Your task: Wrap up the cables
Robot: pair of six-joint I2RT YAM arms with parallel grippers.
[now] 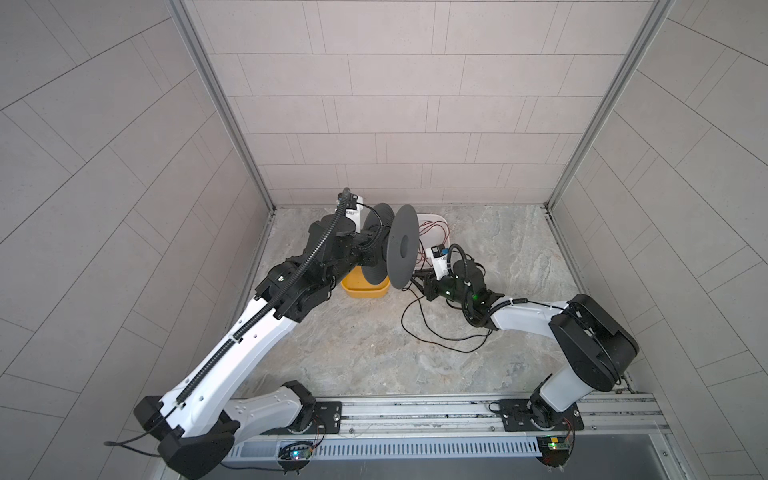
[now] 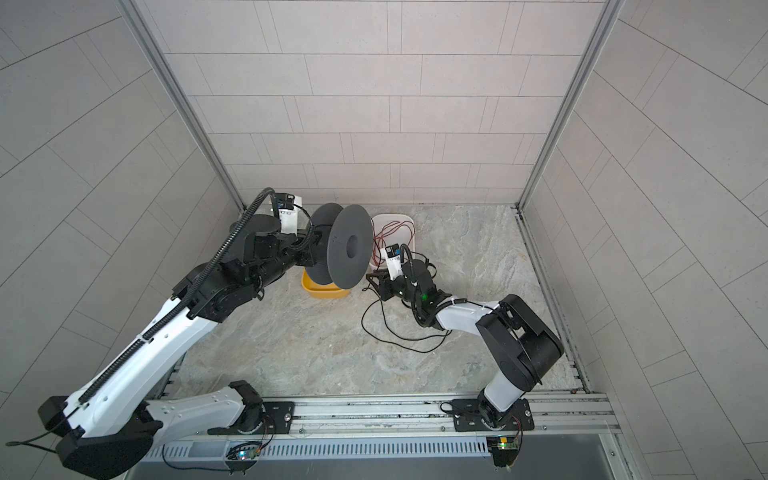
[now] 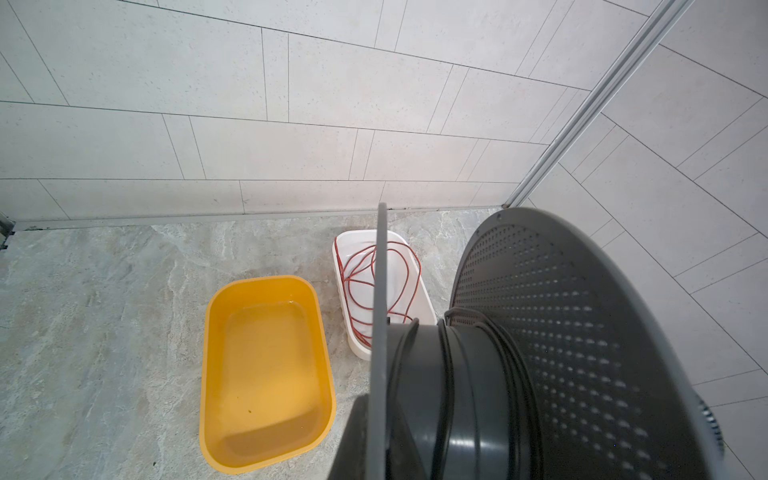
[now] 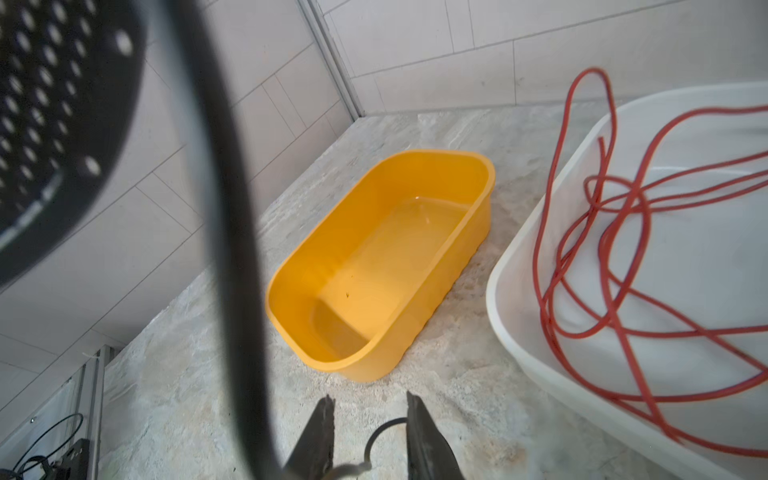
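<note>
1. In both top views your left gripper (image 1: 365, 249) carries the spool (image 1: 401, 249) in the air, its axis roughly level, above the yellow bin (image 1: 365, 293). The spool hides its fingers; I read them as closed on it. Most of the cable (image 1: 402, 322) lies in loose loops on the table (image 1: 332, 353) below the right arm (image 1: 523, 318), so I judge the winding to be at an early stage. Your right gripper (image 1: 419, 279) sits low, just beside the spool's lower rim.
2. In the left wrist view a few turns of cable (image 3: 445, 374) already circle the hub (image 3: 469, 374). The red wire (image 3: 353, 282) lies untouched in the white bin (image 3: 422, 282).
3. In the right wrist view your right fingers (image 4: 422, 432) stand narrowly apart. A strand of cable (image 4: 382, 426) passes loosely between them and is not pinched.
</note>
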